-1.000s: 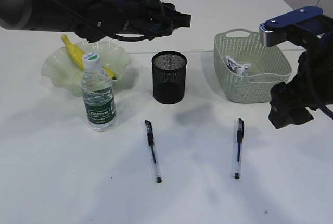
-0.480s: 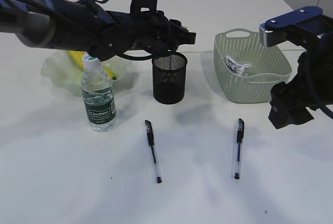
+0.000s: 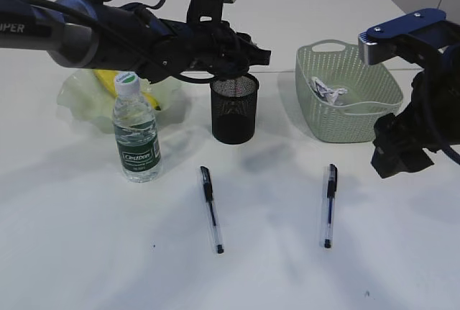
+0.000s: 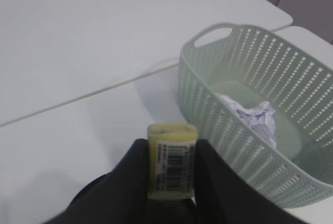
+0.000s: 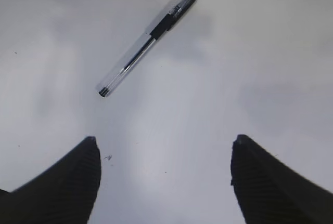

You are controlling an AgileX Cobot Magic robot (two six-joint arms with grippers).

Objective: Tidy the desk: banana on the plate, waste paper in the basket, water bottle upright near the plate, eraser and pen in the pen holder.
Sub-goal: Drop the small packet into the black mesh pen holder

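Three jobs look done: banana [image 3: 108,80] lying on plate [image 3: 72,98], waste paper [image 3: 328,93] in basket [image 3: 374,105], water bottle [image 3: 136,131] standing. Left gripper [image 4: 171,180] is clamping the eraser [image 4: 171,160] over the pen holder [image 3: 233,107]; right gripper [image 5: 164,174] is hanging spread above one pen [image 5: 148,41]; two pens are waiting on the tabletop [image 3: 273,274].

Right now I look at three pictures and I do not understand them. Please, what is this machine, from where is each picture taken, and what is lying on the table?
It is a robot with two dark arms, each ending in a gripper. The wide picture is from a camera in front of the white desk. The other two come from cameras on the wrists.

On the desk: a banana in a green plate, an upright water bottle, a black pen holder, a basket with waste paper inside, and two pens.

The left gripper holds a small yellow eraser, close over the pen holder. The right gripper is open and empty, above the right pen.
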